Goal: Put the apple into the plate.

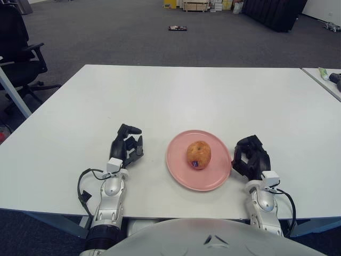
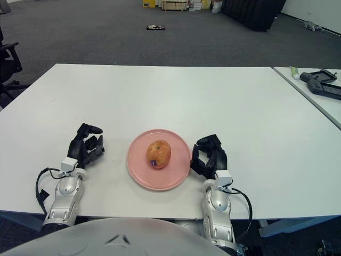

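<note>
Plate: pink, round, shallow, flat on the white tabletop near its front edge. Contents: one apple, yellow-red, sitting about the middle of the plate, with a small dark sticker on its near side. Nothing else in the plate.

Right hand: black, just beside the plate's right rim, fingers curled loosely inward, holding nothing, clear of the apple. Whether it touches the rim cannot be told.

Left hand: black, to the left of the plate and apart from it, fingers bent and relaxed, holding nothing.

Second tabletop: at the right edge, cut off by the frame; carries a dark device and a small tube-like item, both too small to identify.

Office chair: black, at far left, partly cut off.

Floor: grey carpet; one small flat dark object lying on it, not identifiable. Boxes and dark furniture along the far wall, cropped at the top.
</note>
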Controlling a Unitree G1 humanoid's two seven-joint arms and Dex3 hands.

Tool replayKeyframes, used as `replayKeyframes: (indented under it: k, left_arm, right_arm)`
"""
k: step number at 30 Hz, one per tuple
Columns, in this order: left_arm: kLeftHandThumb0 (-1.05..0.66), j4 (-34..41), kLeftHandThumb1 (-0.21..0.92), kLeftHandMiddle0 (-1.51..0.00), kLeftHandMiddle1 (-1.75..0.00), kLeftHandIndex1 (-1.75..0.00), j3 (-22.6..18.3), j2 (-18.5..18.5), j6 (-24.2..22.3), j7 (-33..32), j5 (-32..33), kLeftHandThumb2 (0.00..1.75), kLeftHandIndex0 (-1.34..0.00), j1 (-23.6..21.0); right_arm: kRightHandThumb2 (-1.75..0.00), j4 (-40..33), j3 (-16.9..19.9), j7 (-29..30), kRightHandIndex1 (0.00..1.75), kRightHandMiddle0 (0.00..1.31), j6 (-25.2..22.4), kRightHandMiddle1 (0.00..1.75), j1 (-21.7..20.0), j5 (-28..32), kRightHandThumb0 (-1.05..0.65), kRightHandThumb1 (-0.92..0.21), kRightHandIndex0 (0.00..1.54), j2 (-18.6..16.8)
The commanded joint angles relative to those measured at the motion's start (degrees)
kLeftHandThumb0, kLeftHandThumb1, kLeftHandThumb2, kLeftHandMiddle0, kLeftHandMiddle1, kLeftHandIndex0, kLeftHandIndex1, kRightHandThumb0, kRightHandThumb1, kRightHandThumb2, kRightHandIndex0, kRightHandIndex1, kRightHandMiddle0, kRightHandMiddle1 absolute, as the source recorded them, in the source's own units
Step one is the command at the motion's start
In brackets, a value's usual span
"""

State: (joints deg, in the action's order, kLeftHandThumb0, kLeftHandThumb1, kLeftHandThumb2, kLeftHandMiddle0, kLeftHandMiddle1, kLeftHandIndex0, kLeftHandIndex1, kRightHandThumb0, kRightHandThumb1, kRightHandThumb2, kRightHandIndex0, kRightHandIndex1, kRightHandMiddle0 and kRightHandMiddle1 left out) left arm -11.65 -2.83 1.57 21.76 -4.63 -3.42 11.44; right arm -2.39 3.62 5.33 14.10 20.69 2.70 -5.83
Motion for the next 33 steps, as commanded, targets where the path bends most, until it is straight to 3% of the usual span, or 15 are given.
replayKeyframes:
  k: [1, 33]
  left_arm:
    - [-0.4, -0.5, 0.61, -0.88, -1.75, -1.75, 0.0, -0.1, -0.3, -0.2, -0.2, 0.95, -0.38, -0.6]
    - [-0.39, 0.8, 0.64, -0.85, -1.75, -1.75, 0.0, 0.2, -1.9, 0.3, 0.2, 0.91, -0.37, -0.3]
  right_arm:
    - [-1.05, -1.4, 0.3, -0.5, 1.75, 0.44, -1.3, 1.75, 0.0, 1.7, -0.41, -0.53, 1.06, -0.4]
    - [-1.07, -4.4, 1.5, 0.1, 1.75, 0.45, -5.3, 1.75, 1.1, 3.3, -0.42, -0.52, 1.08, -1.1]
